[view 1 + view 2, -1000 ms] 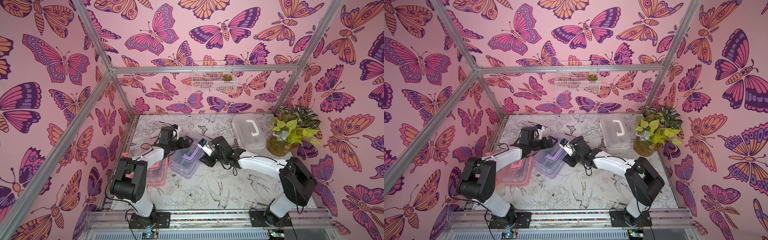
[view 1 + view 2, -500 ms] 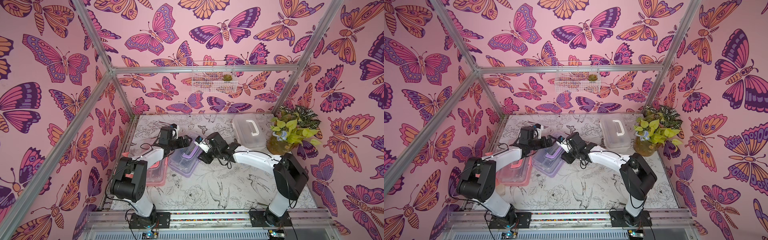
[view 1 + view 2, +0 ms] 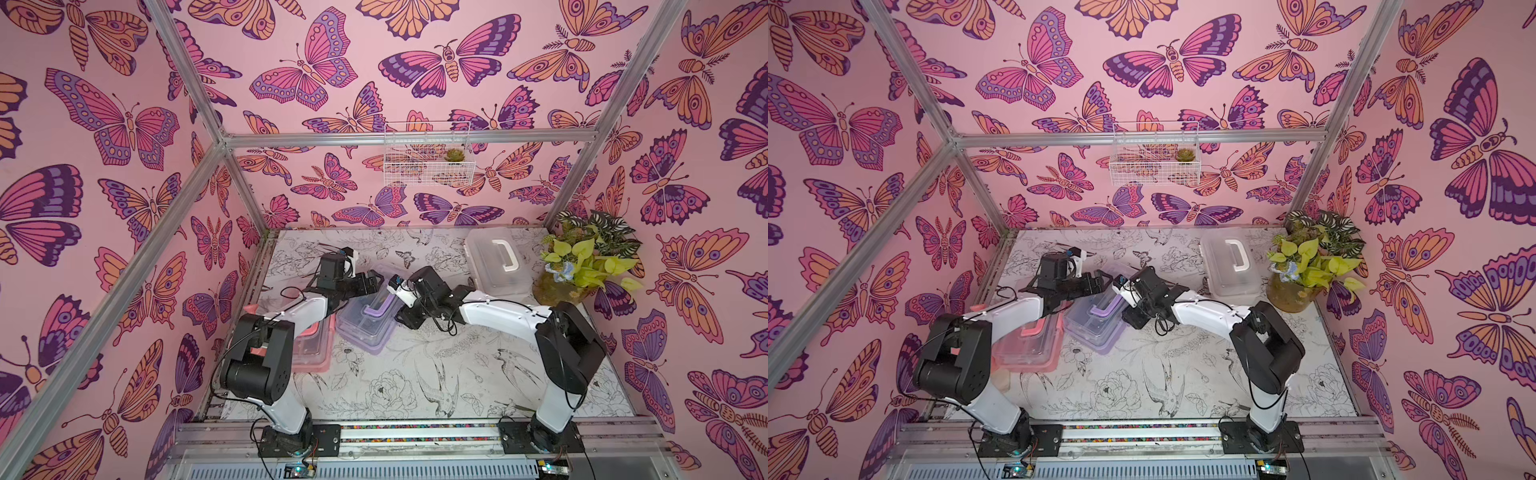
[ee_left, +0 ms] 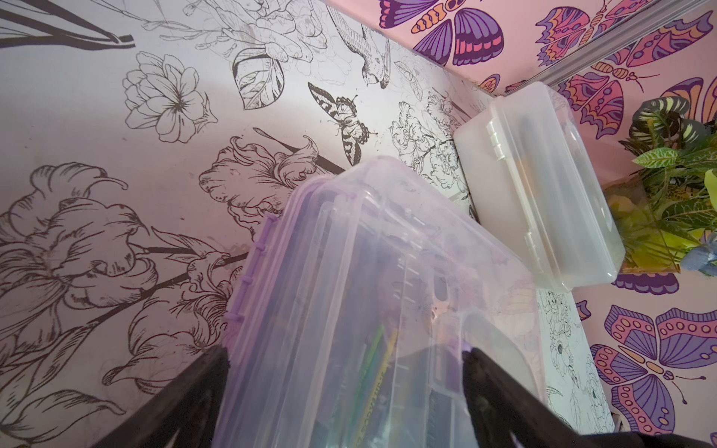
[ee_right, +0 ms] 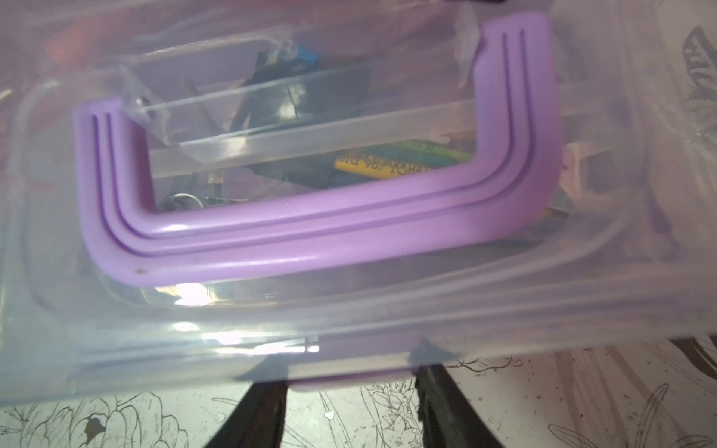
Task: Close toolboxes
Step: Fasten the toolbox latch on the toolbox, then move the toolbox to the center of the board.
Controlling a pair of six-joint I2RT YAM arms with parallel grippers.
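The purple toolbox [image 3: 365, 328] [image 3: 1096, 328] lies at mid-table with its clear lid down and its purple handle [image 5: 310, 232] flat on top. My left gripper [image 3: 376, 280] [image 4: 347, 357] is open wide at the box's far end, a finger on each side of its width. My right gripper [image 3: 401, 322] [image 5: 347, 382] is at the box's right long side, partly open, its fingers either side of the purple latch [image 5: 349, 378]. Whether the latch is snapped I cannot tell. The pink toolbox [image 3: 313, 349] lies under my left arm. The white toolbox [image 3: 496, 262] [image 4: 543, 186] sits at the back right, lid down.
A potted plant [image 3: 582, 266] stands in the back right corner beside the white toolbox. A white wire basket [image 3: 428, 160] hangs on the back wall. Aluminium frame posts run along the table's sides.
My right arm has reached left, bringing its gripper up against the purple toolbox's side; most of that happened in the first half second. The left arm has not moved.
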